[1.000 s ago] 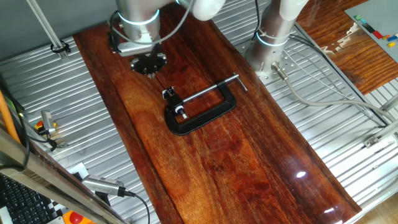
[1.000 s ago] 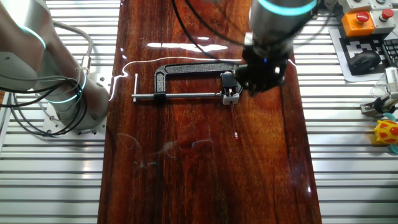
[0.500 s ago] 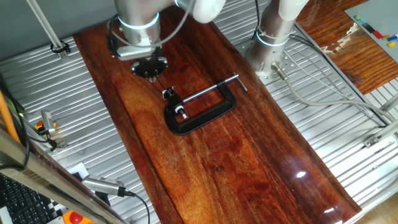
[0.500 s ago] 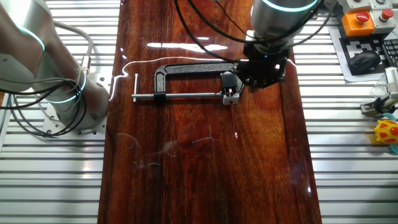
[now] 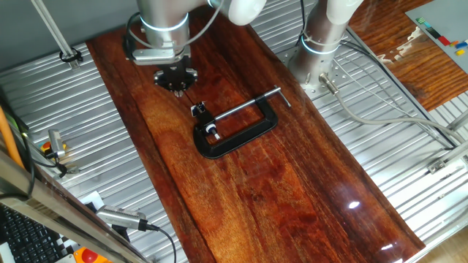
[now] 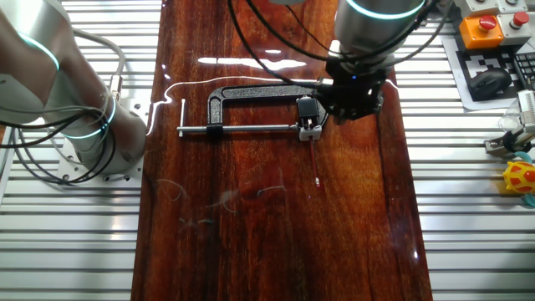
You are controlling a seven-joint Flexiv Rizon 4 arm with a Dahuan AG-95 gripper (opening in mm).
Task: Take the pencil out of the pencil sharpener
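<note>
Pencil point(image 6: 313, 147) is a thin dark stick poking out of the pencil sharpener point(image 6: 311, 128), which sits touching the clamp point(image 6: 251, 92) at its screw-pad end, mid-counter point(image 6: 276, 251). In one fixed view the sharpener point(image 5: 198, 109) is just below my tool point(image 5: 176, 77). Tool point(image 6: 353, 94) hovers just beside it, toward the counter's long edge; the fingers are together. Risks, as I judge them: the sharpener lifts with the pencil, or I clip the clamp descending.

Two high opposing views, shared clamp point(image 5: 235, 128)
</note>
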